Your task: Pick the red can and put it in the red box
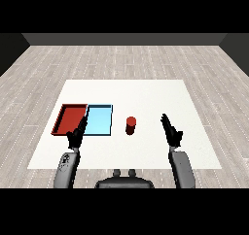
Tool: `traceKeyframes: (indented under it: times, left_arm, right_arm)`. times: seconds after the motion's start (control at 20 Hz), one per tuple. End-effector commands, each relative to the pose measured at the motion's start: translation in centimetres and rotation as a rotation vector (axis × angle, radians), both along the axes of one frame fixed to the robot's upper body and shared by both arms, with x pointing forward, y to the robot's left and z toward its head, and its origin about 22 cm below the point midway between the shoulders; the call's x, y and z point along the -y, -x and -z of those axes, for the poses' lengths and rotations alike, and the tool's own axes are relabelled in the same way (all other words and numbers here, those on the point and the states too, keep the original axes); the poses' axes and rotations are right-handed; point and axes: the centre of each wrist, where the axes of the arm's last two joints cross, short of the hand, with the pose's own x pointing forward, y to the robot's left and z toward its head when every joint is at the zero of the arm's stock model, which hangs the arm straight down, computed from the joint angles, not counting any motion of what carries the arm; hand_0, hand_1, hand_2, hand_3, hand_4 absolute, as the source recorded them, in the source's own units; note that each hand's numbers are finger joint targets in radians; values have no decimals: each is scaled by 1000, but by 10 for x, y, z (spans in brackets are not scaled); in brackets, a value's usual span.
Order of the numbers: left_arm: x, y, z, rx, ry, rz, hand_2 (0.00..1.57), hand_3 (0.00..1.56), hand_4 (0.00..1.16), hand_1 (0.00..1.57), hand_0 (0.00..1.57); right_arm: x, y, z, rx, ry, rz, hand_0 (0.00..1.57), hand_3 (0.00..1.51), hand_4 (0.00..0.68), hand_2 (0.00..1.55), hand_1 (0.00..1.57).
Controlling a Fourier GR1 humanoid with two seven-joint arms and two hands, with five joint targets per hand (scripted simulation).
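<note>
A red can [130, 125] stands upright on the white table [146, 93], just right of the two trays. The red tray [69, 119] lies at the left, with the light blue tray [98, 120] beside it on its right. My right hand [171, 131] hovers to the right of the can, apart from it, its fingers straight and pointing away from me. My left hand [77, 133] is over the near edge where the two trays meet, fingers also straight. Neither hand holds anything.
Both trays hold nothing. The table's white top stretches behind and to the right of the can. Grey wooden floor surrounds the table.
</note>
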Motion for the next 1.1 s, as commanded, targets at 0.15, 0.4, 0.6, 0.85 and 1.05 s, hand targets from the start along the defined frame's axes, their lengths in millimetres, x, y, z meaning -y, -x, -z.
traceKeyframes:
  times: [0.15, 0.4, 0.6, 0.85, 1.05]
  left_arm:
    - [4, -7, -12, 32, 32, 2, 0, 0, 0, 0, 0]
    - [15, -15, -45, 467, 101, 21, 0, 0, 0, 0, 0]
    - [8, -10, -35, 492, 100, 42, 0, 0, 0, 0, 0]
    - [1, 0, -34, 518, 99, 35, 0, 0, 0, 0, 0]
    - [-1, -17, -41, 523, 75, 38, 0, 0, 0, 0, 0]
  right_arm:
    - [25, 7, 5, -22, -41, 14, 0, 0, 0, 0, 0]
    - [14, -2, -15, 306, -119, -56, 0, 0, 0, 0, 0]
    - [35, 19, 12, 348, -115, -63, 0, 0, 0, 0, 0]
    - [48, 12, 22, 342, -125, -55, 0, 0, 0, 0, 0]
    - [24, 5, 17, 326, -90, -83, 0, 0, 0, 0, 0]
